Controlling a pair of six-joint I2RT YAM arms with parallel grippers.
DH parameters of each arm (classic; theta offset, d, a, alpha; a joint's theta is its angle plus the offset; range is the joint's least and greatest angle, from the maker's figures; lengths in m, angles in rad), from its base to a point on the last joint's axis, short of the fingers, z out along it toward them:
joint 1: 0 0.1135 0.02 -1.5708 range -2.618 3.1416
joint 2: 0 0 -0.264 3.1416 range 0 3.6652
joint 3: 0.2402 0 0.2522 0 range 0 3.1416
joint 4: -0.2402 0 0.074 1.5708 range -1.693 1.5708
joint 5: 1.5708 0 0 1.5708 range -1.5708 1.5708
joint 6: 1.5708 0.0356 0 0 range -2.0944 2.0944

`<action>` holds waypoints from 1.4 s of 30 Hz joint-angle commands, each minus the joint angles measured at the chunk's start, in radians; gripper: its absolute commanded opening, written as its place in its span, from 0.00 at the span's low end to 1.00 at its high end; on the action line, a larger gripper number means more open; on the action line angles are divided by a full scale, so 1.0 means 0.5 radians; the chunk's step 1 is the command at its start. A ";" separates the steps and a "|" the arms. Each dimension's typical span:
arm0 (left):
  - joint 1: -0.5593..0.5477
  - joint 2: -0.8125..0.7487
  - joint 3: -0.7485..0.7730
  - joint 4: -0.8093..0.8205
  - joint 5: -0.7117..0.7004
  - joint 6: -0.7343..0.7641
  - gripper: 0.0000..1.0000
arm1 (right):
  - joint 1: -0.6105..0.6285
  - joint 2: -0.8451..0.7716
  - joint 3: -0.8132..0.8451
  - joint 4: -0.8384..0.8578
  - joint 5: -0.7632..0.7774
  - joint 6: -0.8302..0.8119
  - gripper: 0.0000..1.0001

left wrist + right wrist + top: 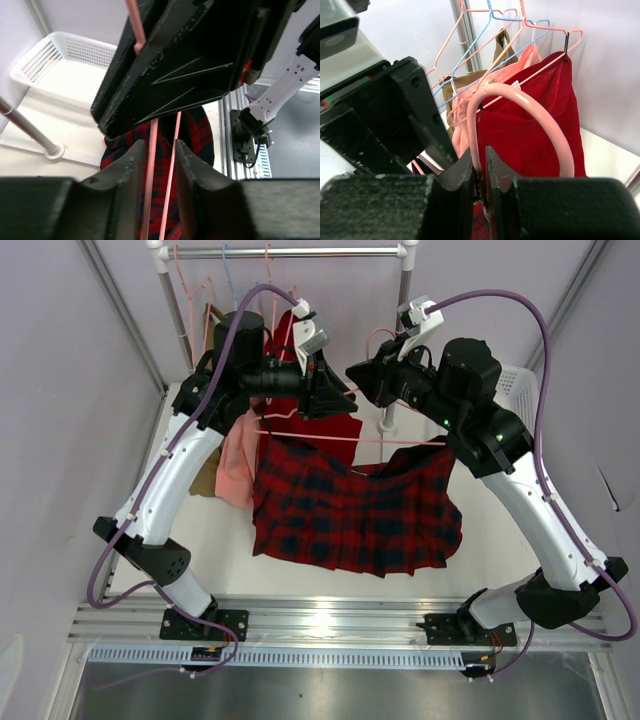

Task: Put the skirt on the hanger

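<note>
Skirt (355, 510), the red-and-navy plaid one, hangs in the air under my two claws, its waist slung along the pale-pink hanger (520, 100), whose long axis runs crosswise from my left arm to my right. The clothes rail (320, 252) lies beyond both, and the hook sits with my right arm, so I judge that one leads. My right claw (479, 172) pinches the hook's neck tight; my left claw (160, 167) is closing around two hanger wires, pressing or not I cannot tell.
</note>
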 commanded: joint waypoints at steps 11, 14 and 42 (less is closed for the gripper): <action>0.015 -0.126 -0.268 0.312 0.248 -0.103 0.04 | -0.015 0.019 0.115 0.164 -0.007 0.048 0.00; 0.015 -0.166 -0.329 0.431 0.273 -0.176 0.00 | -0.018 0.019 0.106 0.167 -0.001 0.038 0.00; 0.015 -0.568 -0.737 1.018 -0.166 -0.529 0.00 | -0.021 -0.103 -0.201 0.274 0.425 0.072 0.73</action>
